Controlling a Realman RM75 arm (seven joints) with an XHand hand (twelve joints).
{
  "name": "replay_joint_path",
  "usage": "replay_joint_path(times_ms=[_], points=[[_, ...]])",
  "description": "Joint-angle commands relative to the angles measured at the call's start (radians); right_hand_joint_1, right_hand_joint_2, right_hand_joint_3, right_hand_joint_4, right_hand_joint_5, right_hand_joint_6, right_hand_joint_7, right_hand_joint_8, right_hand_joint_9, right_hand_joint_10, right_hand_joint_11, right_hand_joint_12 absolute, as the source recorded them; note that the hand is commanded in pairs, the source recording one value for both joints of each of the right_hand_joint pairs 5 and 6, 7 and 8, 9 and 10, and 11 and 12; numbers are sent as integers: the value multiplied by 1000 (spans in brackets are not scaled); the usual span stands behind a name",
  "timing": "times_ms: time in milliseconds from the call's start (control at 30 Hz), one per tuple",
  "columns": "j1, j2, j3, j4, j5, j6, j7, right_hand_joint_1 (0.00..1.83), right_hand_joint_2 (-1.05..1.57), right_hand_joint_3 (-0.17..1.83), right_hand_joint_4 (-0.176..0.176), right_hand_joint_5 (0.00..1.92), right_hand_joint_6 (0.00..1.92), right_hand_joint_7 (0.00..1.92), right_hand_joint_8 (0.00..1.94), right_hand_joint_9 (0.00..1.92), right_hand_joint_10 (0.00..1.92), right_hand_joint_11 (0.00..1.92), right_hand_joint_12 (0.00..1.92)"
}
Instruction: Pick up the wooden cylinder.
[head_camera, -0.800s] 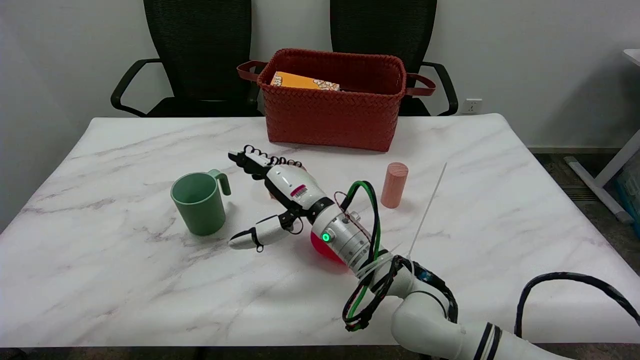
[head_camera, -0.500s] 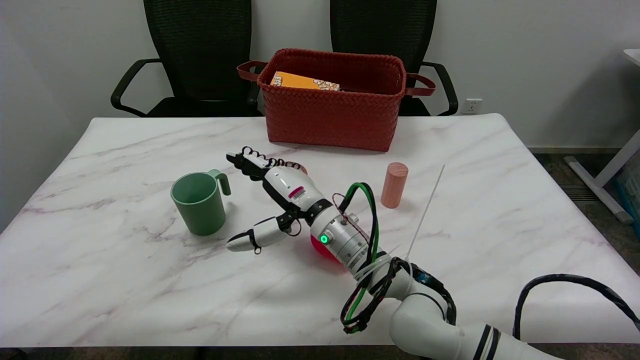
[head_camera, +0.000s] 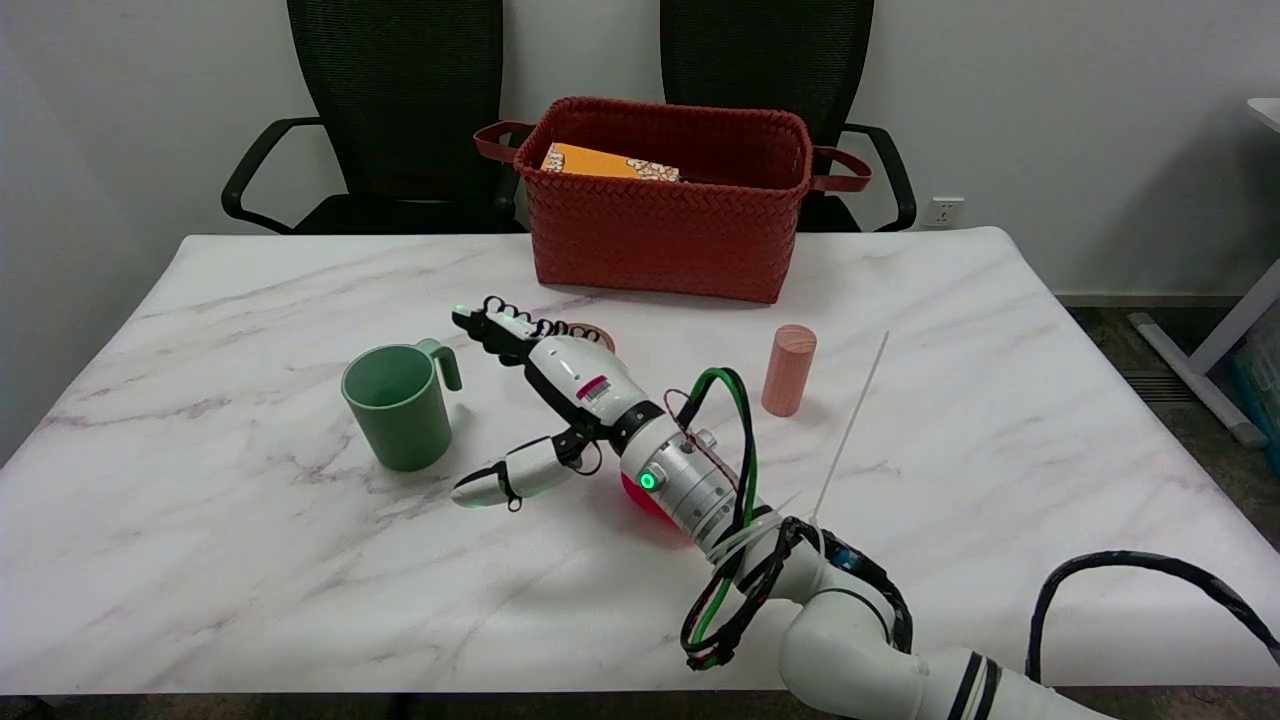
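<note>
The wooden cylinder (head_camera: 788, 369) stands upright on the marble table (head_camera: 250, 560), right of centre and in front of the basket. My right hand (head_camera: 550, 390) hovers low over the middle of the table, well to the left of the cylinder and apart from it. Its fingers stretch toward the far left and the thumb (head_camera: 500, 483) sticks out toward the near left. The hand holds nothing. A small brown object (head_camera: 597, 333) peeks out from behind the fingers, mostly hidden.
A green mug (head_camera: 400, 403) stands just left of the hand. A red woven basket (head_camera: 668, 225) holding an orange box (head_camera: 606, 163) sits at the back. A red object (head_camera: 640, 497) lies under the wrist. Two black chairs stand behind the table.
The hand and forearm have crept slightly to the left and away from the cylinder. The cylinder, mug and basket have not moved.
</note>
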Motion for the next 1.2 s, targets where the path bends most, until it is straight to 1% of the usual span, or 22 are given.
replay_joint_path(times_ms=[33, 467, 667, 733, 900, 1000, 1200], points=[[15, -9, 37, 5, 6, 4, -5, 1058, 506, 91, 0, 186, 186, 285, 285, 365, 365, 465, 465], [18, 7, 131, 10, 9, 7, 2, 1057, 502, 88, 0, 173, 173, 264, 264, 368, 368, 474, 474], [-3, 39, 174, 22, 12, 44, 2, 1051, 484, 105, 0, 171, 171, 263, 263, 364, 364, 456, 456], [-9, 52, 181, 22, 36, 70, 2, 1047, 482, 108, 0, 171, 171, 262, 262, 362, 362, 455, 455], [-11, 102, 187, 14, 157, 152, -3, 1042, 483, 86, 0, 168, 168, 259, 259, 360, 360, 453, 453], [-7, 127, 199, 17, 175, 172, -5, 1039, 490, 49, 0, 167, 167, 258, 258, 359, 359, 462, 462], [-6, 142, 260, 6, 177, 174, 2, 1031, 497, 38, 0, 164, 164, 260, 260, 362, 362, 473, 473]])
